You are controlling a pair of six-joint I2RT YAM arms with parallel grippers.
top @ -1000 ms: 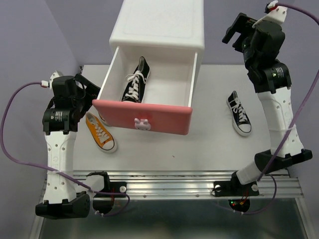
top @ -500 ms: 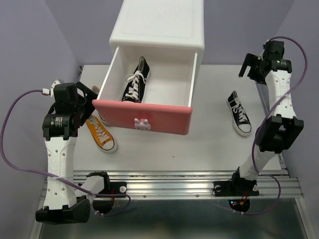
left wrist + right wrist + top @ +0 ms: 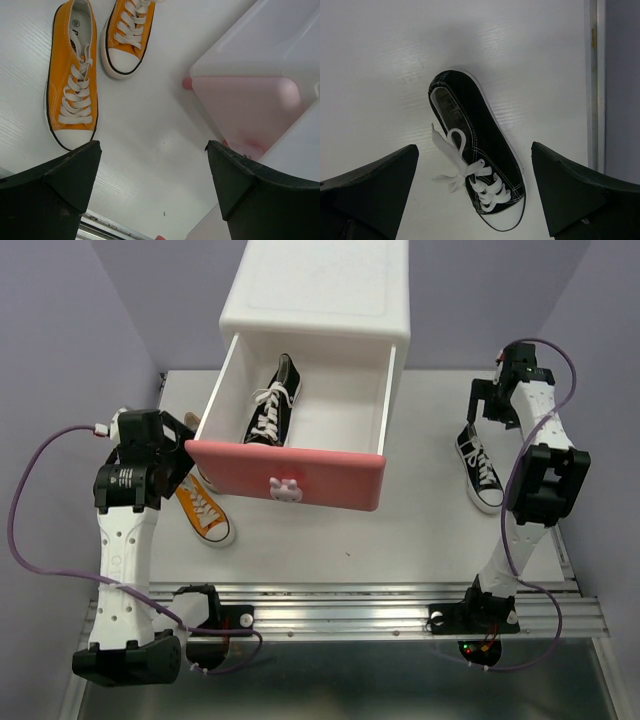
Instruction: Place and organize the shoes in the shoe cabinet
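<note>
The white shoe cabinet stands at the back with its upper drawer pulled out, pink front toward me. One black shoe lies inside the drawer. The other black shoe lies on the table at the right; in the right wrist view it lies below my open, empty right gripper, toe nearest the camera. My right gripper hovers over its heel. Two orange shoes lie left of the cabinet. My left gripper is open and empty above the table beside them.
The cabinet's paler lower drawer front and a pink foot show in the left wrist view. A metal rail runs along the near table edge. The table's right edge is close to the black shoe.
My right arm has swung down from high at the back right and now hovers over the black shoe on the table. My left arm has shifted slightly. The shoes have not moved.
</note>
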